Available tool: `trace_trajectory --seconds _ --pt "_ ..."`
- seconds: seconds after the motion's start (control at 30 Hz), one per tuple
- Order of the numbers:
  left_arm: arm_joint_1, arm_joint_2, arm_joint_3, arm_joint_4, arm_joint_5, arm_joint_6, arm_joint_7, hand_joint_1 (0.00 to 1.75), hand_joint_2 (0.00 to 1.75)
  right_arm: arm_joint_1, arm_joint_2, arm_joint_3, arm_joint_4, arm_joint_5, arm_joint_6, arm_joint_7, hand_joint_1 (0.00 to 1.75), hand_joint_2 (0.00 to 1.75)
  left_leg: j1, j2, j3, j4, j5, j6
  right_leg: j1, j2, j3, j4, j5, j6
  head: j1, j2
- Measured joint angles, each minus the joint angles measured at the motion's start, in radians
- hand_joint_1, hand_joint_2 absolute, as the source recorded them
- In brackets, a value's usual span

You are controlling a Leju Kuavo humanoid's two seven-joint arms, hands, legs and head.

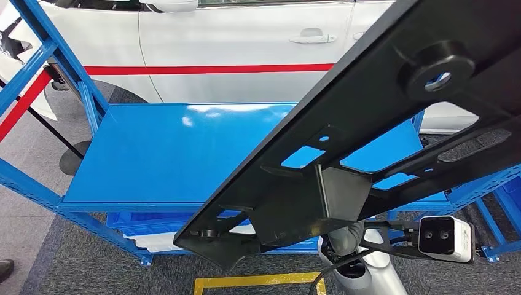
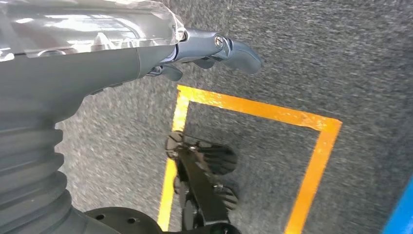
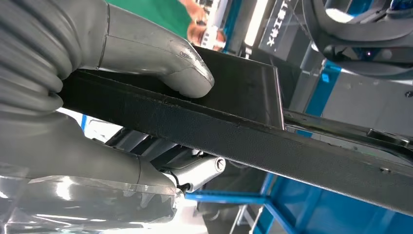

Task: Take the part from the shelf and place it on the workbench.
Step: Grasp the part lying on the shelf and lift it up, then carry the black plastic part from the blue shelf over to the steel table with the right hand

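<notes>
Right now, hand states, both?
Left hand: holds nothing, hanging over the floor; it is open.
Right hand: grips the black part, thumb pressed on top.

So there's a blue metal shelf [image 1: 166, 150] on slanted blue uprights, and its top board is glossy with light glare near the back edge. One level down sits a blue plastic bin [image 1: 138, 222]. The whole thing stands on grey carpet floor [image 2: 302, 53] marked with a yellow tape rectangle [image 2: 253, 109].

The black part [image 1: 344, 147] hides the right robot hand [image 3: 97, 97] and runs off-frame.
</notes>
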Motion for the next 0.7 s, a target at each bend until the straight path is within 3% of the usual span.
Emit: trace_trajectory --seconds 0.07,0.13,0.23,0.27,0.33,0.4,0.43,0.47,0.5,0.57,0.63,0.7 --pt "-0.001 0.002 -0.003 0.000 -0.011 0.005 0.007 0.00 1.75 0.005 -0.001 0.008 0.002 0.002 0.006 0.007 1.69 1.75 0.002 0.000 0.077 -0.140 0.059 0.003 0.001 0.001 -0.005 0.007 0.001 0.004 0.000 0.000" --pt "-0.001 0.007 -0.003 0.000 -0.015 0.007 0.014 0.00 1.75 0.006 -0.002 0.015 0.006 0.012 0.005 0.017 1.69 1.75 0.000 -0.001 0.120 -0.230 0.088 0.013 0.004 0.002 -0.011 0.014 0.004 0.014 0.000 0.000" --pt "0.001 0.019 -0.004 0.000 -0.016 0.009 0.035 0.00 1.75 0.012 -0.006 0.018 0.011 0.032 -0.009 0.028 1.69 1.75 -0.002 -0.002 0.116 -0.240 0.103 0.033 0.005 0.004 -0.018 0.014 0.013 0.033 0.000 0.000" --pt "0.002 0.023 -0.004 0.000 -0.017 0.008 0.042 0.00 1.75 0.017 -0.008 0.018 0.011 0.039 -0.015 0.029 1.69 1.75 -0.001 -0.001 0.112 -0.243 0.111 0.041 0.003 0.005 -0.023 0.021 0.003 0.039 0.000 0.000" --pt "0.002 0.029 -0.004 0.000 -0.025 0.004 0.056 0.00 1.75 0.027 -0.019 0.017 0.013 0.057 -0.027 0.025 1.69 1.75 0.003 0.002 0.097 -0.249 0.128 0.053 0.000 0.006 -0.050 0.086 -0.059 0.049 0.000 0.000" --pt "0.004 0.035 -0.008 0.000 -0.042 0.000 0.069 0.00 1.75 0.045 -0.038 0.015 0.017 0.079 -0.039 0.004 1.69 1.75 0.001 0.002 0.076 -0.249 0.143 0.058 -0.003 0.007 -0.095 0.215 -0.146 0.058 0.000 0.000" --pt "0.007 0.037 -0.013 0.000 -0.054 -0.002 0.075 0.00 1.75 0.057 -0.051 0.011 0.019 0.093 -0.045 -0.012 1.69 1.75 0.000 0.002 0.064 -0.248 0.150 0.058 -0.004 0.007 -0.108 0.267 -0.171 0.061 0.000 0.000" --pt "0.011 0.038 -0.020 0.000 -0.067 -0.004 0.081 0.00 1.75 0.071 -0.063 0.003 0.021 0.111 -0.052 -0.027 1.69 1.75 0.000 0.002 0.053 -0.247 0.158 0.058 -0.004 0.007 -0.104 0.288 -0.175 0.062 0.000 0.000" --pt "0.014 0.038 -0.028 0.000 -0.078 -0.007 0.087 0.00 1.75 0.086 -0.075 -0.007 0.021 0.130 -0.058 -0.038 1.69 1.75 -0.001 0.002 0.042 -0.245 0.165 0.056 -0.005 0.007 -0.080 0.270 -0.161 0.062 0.000 0.000" --pt "0.019 0.038 -0.043 0.000 -0.091 -0.009 0.097 0.00 1.75 0.116 -0.091 -0.036 0.012 0.170 -0.059 -0.046 1.69 1.75 -0.001 0.001 0.026 -0.241 0.178 0.052 -0.004 0.007 0.017 0.140 -0.116 0.055 0.000 0.000" --pt "0.021 0.037 -0.050 0.000 -0.090 -0.003 0.107 0.00 1.75 0.142 -0.099 -0.068 -0.006 0.199 -0.049 -0.047 1.69 1.75 -0.003 -0.001 0.018 -0.239 0.190 0.042 0.002 0.007 0.093 0.025 -0.095 0.044 0.000 0.000" --pt "0.022 0.035 -0.052 0.000 -0.085 0.008 0.119 0.00 1.75 0.158 -0.101 -0.093 -0.023 0.219 -0.038 -0.049 1.69 1.75 -0.003 -0.001 0.018 -0.243 0.204 0.030 0.009 0.008 0.105 -0.005 -0.089 0.032 0.000 0.000"
